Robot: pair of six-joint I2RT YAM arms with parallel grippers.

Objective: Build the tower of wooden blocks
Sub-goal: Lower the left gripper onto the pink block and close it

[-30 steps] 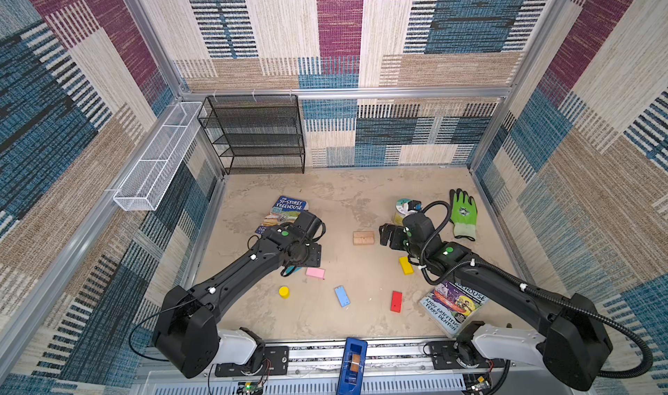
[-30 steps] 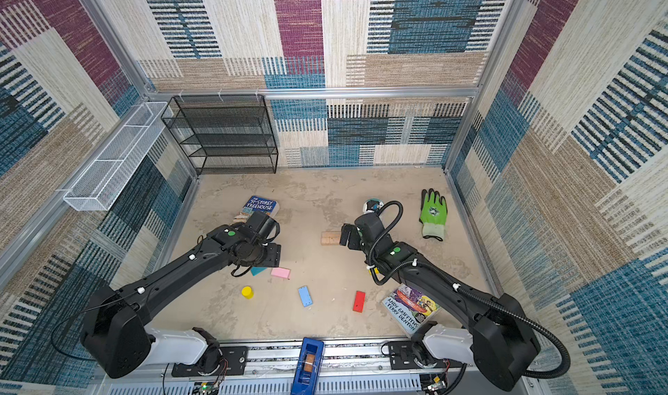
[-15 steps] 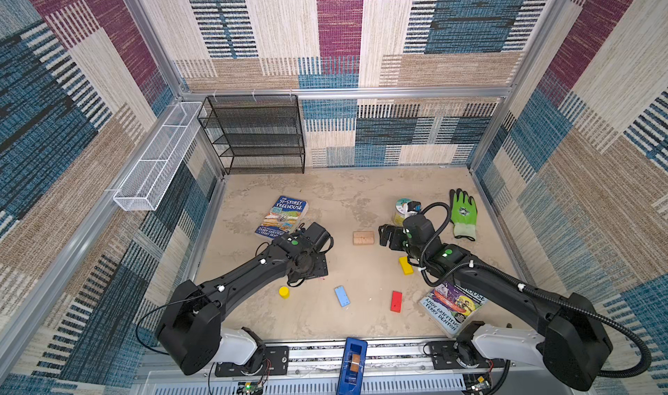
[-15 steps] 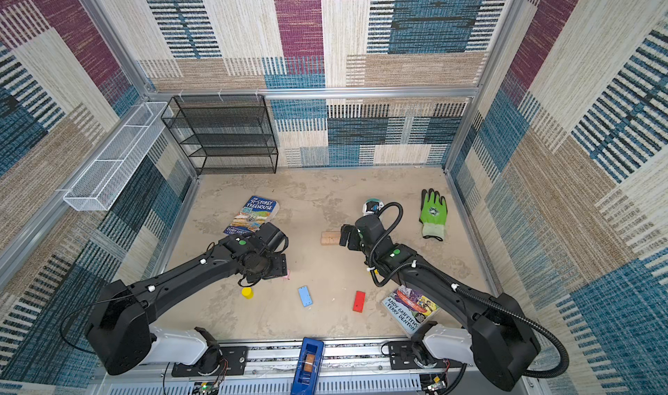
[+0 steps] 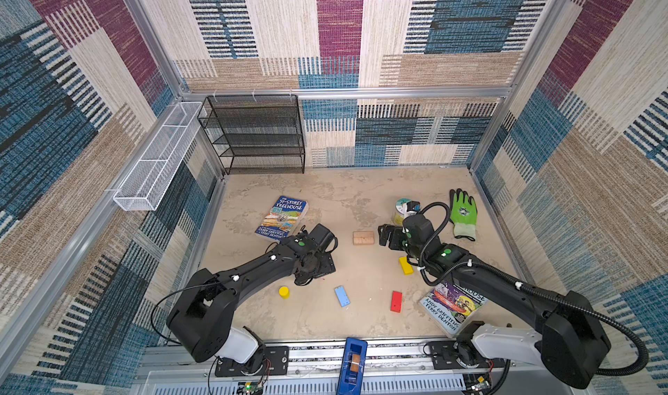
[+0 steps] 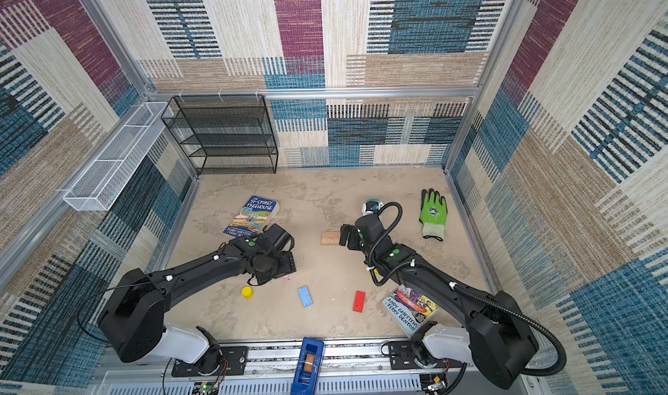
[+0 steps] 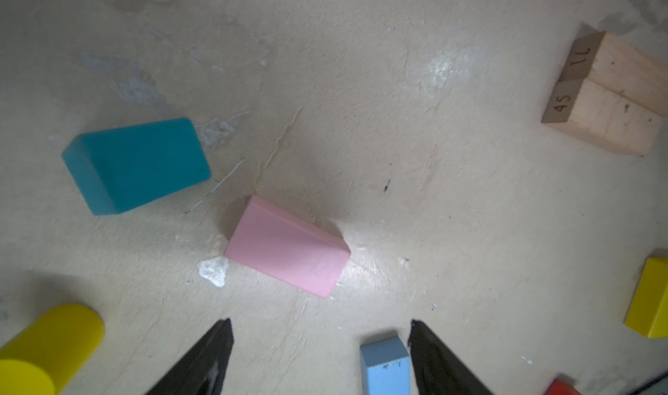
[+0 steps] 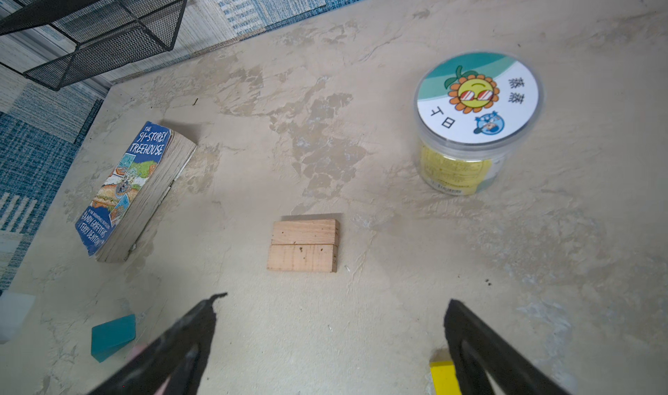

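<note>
The wood blocks lie scattered on the floor, none stacked. Two plain ones (image 5: pixel 363 238) (image 8: pixel 303 245) sit side by side just ahead of my open right gripper (image 5: pixel 385 235) (image 8: pixel 334 299). The yellow block (image 5: pixel 405 265) lies under that arm. My left gripper (image 5: pixel 318 266) (image 7: pixel 320 326) points down, open and empty, over the pink block (image 7: pixel 287 247), which is hidden in both top views. The teal piece (image 7: pixel 135 165) lies beside the pink one. Nearer the front are the yellow cylinder (image 5: pixel 284 292), light blue block (image 5: pixel 342 296) and red block (image 5: pixel 396 301).
A paperback (image 5: pixel 282 218) lies behind the left arm, another (image 5: pixel 452 304) under the right arm. A yellow jar (image 8: pixel 473 122) and a green glove (image 5: pixel 462 212) sit at the back right. A black mesh rack (image 5: pixel 256 136) and a white wire basket (image 5: pixel 155 158) line the back left.
My left gripper has moved right and toward the front, now covering the pink block in both top views, and its jaws have widened. The right arm has not moved.
</note>
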